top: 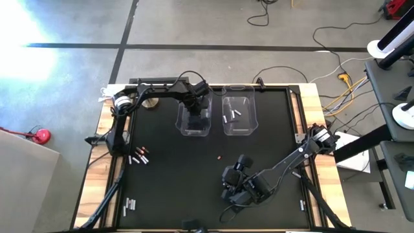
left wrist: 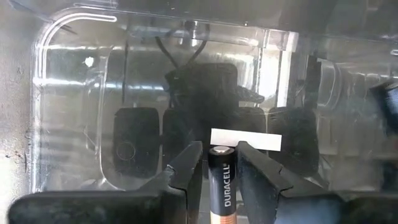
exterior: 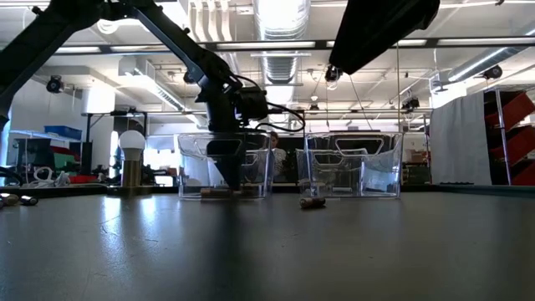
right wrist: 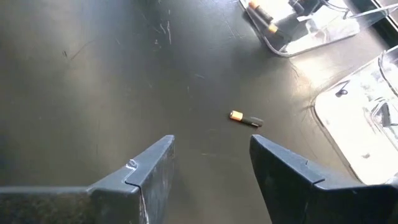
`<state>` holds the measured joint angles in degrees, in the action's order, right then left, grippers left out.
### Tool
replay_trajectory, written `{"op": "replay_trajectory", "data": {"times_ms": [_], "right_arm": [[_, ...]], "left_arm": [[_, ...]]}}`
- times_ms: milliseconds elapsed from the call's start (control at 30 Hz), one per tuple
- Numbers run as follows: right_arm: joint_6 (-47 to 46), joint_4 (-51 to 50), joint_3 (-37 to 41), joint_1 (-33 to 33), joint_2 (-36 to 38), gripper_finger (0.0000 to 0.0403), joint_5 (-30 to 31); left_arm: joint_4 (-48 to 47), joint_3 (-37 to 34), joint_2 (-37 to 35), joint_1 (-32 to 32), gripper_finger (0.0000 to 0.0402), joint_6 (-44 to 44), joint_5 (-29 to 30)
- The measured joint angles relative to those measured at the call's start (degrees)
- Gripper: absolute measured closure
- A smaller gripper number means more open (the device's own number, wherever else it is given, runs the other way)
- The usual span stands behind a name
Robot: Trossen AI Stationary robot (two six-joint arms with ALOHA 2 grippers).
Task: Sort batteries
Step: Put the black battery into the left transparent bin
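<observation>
Battery between the left tool's fingers, inside the left bin

A dark battery (labelled Duracell) stands between the left tool fingers, narrowly parted, down inside the left clear bin. Another battery lies loose mid-table before the right tool, open and empty

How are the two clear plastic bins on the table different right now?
The left bin has the left gripper reaching down into it with a dark Duracell battery between its fingers; the right bin has no arm over it. The right bin holds pale batteries. Both are clear and stand side by side.
</observation>
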<state>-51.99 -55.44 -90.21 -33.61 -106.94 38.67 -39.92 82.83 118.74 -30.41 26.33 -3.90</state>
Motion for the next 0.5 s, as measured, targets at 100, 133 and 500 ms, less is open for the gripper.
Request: {"op": "replay_trajectory", "data": {"times_ms": [100,133,500], "right_arm": [[0.0,0.0,0.0,0.0,0.0,0.0199,-0.1],[0.0,0.0,0.0,0.0,0.0,0.0198,-0.1],[9.0,0.3,0.1,1.3,-0.4,0.0197,-0.4]], "left_arm": [[0.3,0.0,0.0,0.0,0.0327,0.5,0.0],[0.5,0.0,0.0,0.0,0.0327,0.6,0.0],[0.6,-0.1,-2.5,0.0,0.0327,-2.0,0.0]]}}
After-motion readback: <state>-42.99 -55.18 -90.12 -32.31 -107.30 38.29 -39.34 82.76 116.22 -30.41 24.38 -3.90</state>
